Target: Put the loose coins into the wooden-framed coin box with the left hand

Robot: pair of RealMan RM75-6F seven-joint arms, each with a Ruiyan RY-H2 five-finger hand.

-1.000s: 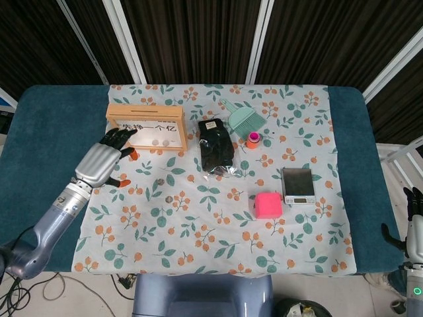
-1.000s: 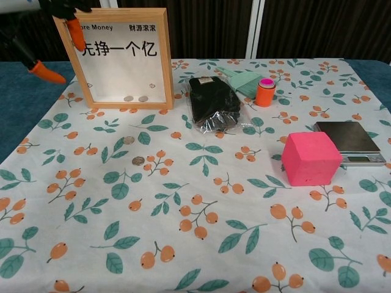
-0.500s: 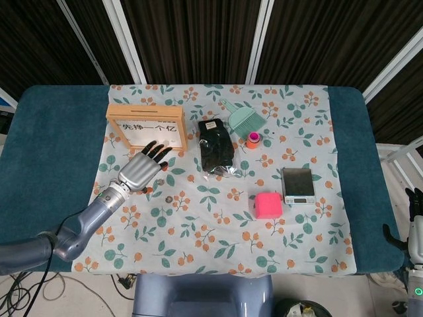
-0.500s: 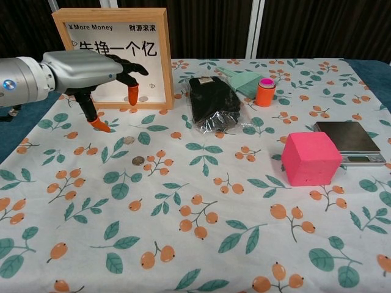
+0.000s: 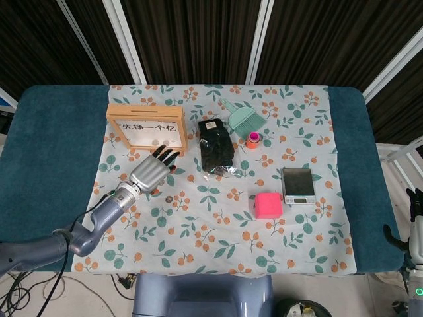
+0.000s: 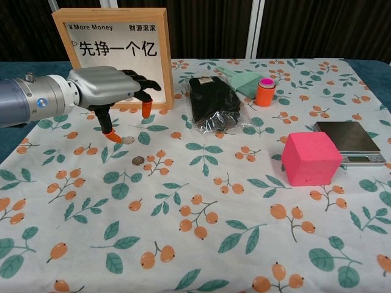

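Two loose coins lie on the floral cloth right by my left robot hand [image 6: 107,88]: one coin [image 6: 128,140] sits just beside my orange thumb tip [image 6: 112,135], and the other coin [image 6: 138,161] lies a little nearer the robot's body, below the hand in the chest view. My left robot hand hovers low over the tabletop [image 5: 53,132] with its fingers spread apart, grasping nothing; whether the thumb tip touches the cloth I cannot tell. The wooden-framed coin box [image 6: 119,36] stands upright just beyond my fingertips, and two coins [image 5: 157,140] rest at the bottom behind its clear front. My right robot hand [image 5: 414,218] hangs well off to the far side, past the table edge, empty, its fingers loose.
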